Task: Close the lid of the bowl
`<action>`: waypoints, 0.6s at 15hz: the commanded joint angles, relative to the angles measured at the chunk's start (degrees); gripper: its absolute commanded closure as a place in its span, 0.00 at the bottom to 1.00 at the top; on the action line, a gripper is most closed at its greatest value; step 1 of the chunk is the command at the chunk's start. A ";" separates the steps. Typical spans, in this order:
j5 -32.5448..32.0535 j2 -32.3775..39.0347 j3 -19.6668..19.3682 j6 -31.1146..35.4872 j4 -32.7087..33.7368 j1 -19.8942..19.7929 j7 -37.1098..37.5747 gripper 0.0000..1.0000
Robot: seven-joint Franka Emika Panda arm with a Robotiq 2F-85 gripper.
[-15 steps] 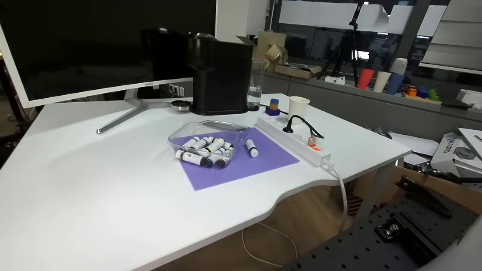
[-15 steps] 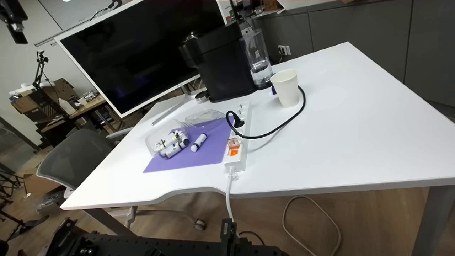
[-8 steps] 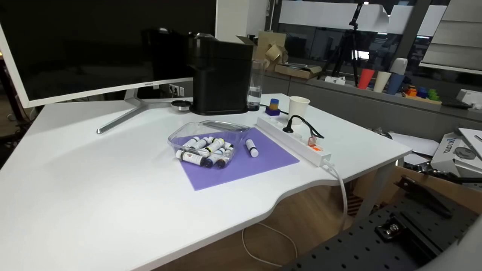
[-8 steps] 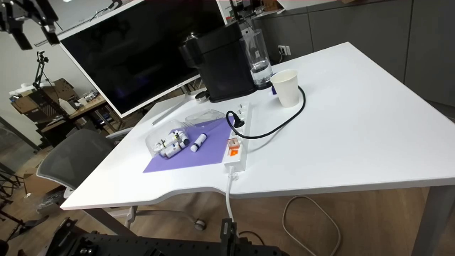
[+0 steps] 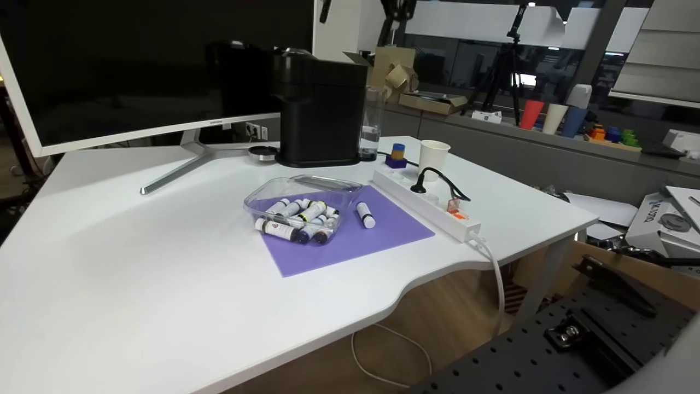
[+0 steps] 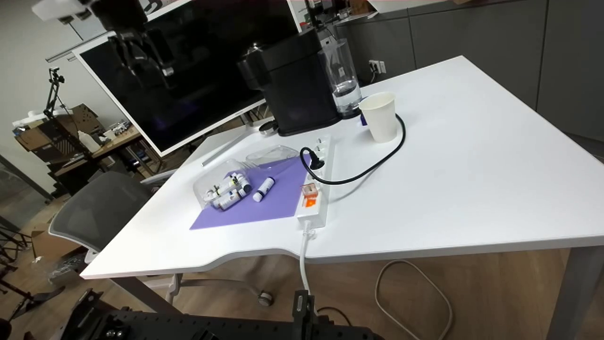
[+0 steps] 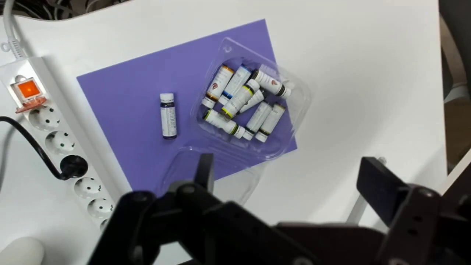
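Note:
The bowl is a clear plastic container (image 7: 304,99) holding several small white-labelled bottles (image 7: 241,101). It stands on a purple sheet (image 7: 128,95) and also shows in both exterior views (image 5: 261,192) (image 6: 200,182). Its clear lid (image 7: 239,180) is open, folded back flat beside the container toward the coffee machine; it shows in both exterior views (image 5: 328,183) (image 6: 273,153). My gripper (image 7: 287,163) is open and empty, high above the table in both exterior views (image 5: 355,23) (image 6: 152,76). In the wrist view its left finger covers part of the lid.
A loose bottle (image 7: 168,116) lies on the sheet beside the container. A white power strip (image 5: 426,203) with a black plug borders the sheet. A paper cup (image 6: 380,117), a black coffee machine (image 5: 322,109), a glass (image 6: 344,80) and the monitor (image 5: 153,65) with its stand (image 5: 178,172) are nearby.
My gripper has moved right and down from the upper left corner in an exterior view, and has entered at the top of the other. The container, lid and bottles have not moved.

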 commanded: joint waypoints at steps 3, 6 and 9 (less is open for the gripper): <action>5.95 4.30 -1.67 17.53 -8.60 -0.41 6.52 0.00; 6.66 5.53 -1.85 17.75 -8.73 -0.20 4.29 0.00; 7.58 6.04 -1.85 18.66 -9.37 -0.20 4.93 0.00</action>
